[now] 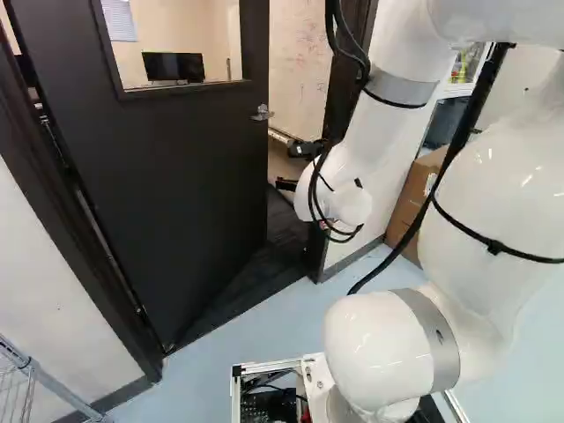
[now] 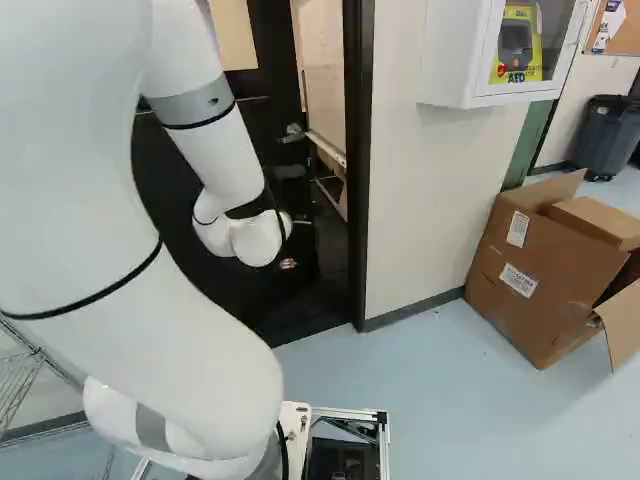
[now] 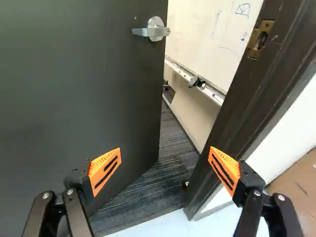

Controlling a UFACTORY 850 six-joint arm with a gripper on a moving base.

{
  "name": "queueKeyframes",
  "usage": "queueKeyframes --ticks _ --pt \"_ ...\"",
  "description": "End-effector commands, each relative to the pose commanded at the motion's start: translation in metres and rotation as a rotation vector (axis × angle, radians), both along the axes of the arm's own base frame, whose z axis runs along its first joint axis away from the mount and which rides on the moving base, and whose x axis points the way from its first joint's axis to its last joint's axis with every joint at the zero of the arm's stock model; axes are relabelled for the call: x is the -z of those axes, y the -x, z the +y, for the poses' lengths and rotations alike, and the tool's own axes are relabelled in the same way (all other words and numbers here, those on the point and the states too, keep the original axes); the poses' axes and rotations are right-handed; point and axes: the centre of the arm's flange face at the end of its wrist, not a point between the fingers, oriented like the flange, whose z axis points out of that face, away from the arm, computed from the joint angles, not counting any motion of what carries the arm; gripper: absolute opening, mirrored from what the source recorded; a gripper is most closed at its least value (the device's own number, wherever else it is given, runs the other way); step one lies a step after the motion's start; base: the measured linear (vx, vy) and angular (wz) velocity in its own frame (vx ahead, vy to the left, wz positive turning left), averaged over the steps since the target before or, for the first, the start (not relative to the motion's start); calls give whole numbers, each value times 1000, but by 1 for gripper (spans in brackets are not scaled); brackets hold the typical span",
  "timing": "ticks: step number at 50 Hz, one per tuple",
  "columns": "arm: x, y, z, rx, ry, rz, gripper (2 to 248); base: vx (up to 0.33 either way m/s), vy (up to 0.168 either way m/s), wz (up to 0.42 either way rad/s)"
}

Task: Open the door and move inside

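Your gripper (image 3: 165, 159) stands wide-fingered; push the door (image 3: 89, 98) below its lever handle (image 3: 154, 31), well clear of the doorframe (image 3: 252, 91).

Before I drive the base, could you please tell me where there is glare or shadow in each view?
Left base view: small bright glare spots on the white arm; right base view: a soft shadow on the floor beside the cardboard box; wrist view: no strong glare on the dark door, and its metal handle stands out brightly.
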Motion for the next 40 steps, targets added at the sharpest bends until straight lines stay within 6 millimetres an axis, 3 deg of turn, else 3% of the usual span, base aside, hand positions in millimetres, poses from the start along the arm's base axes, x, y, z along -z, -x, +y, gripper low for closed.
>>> queueKeyframes --ticks 15,40 --pt "1 18 -2 27 -10 -1 247 0 0 0" --pt "1 19 -2 28 -10 -1 247 0 0 0"
